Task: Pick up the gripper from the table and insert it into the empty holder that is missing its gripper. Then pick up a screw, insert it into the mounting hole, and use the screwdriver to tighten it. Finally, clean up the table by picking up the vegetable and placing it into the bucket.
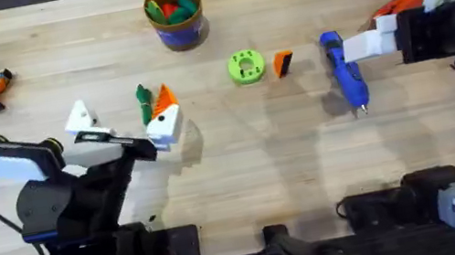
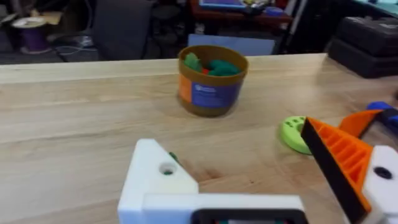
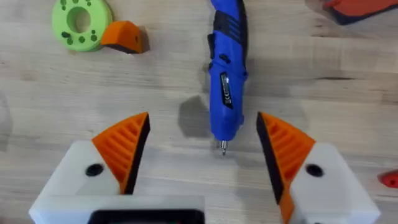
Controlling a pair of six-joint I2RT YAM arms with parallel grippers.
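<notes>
Worktop (image 1: 242, 157): pale wood planks, visible grain.
Left pincer (image 1: 120, 122): spread, holding nothing, above the left half of the worktop.
Holder (image 2: 155, 171): white angular plastic mount with a round hole, no orange tip; the left wrist view showed the hole, the overhead view gave only a white wedge.
Twin mount (image 2: 339, 158): ribbed orange pad with a black face.
Gripper (image 1: 283, 63): small orange wedge, black face, lying just beside the green disc (image 1: 245, 67); the right wrist view showed the disc's centre hole and ring of small holes.
Screwdriver (image 3: 226, 71): chunky blue body, thin metal bit, flat on the worktop.
Right pincer (image 3: 205, 146): spread, hovering over the screwdriver's bit end, orange ribbed pads (image 3: 124, 146) either side.
Vegetable (image 1: 144, 102): slender green piece, near the left pincer.
Bucket (image 2: 211, 84): round, blue and orange side, tan rim, toys inside, at the far edge.
</notes>
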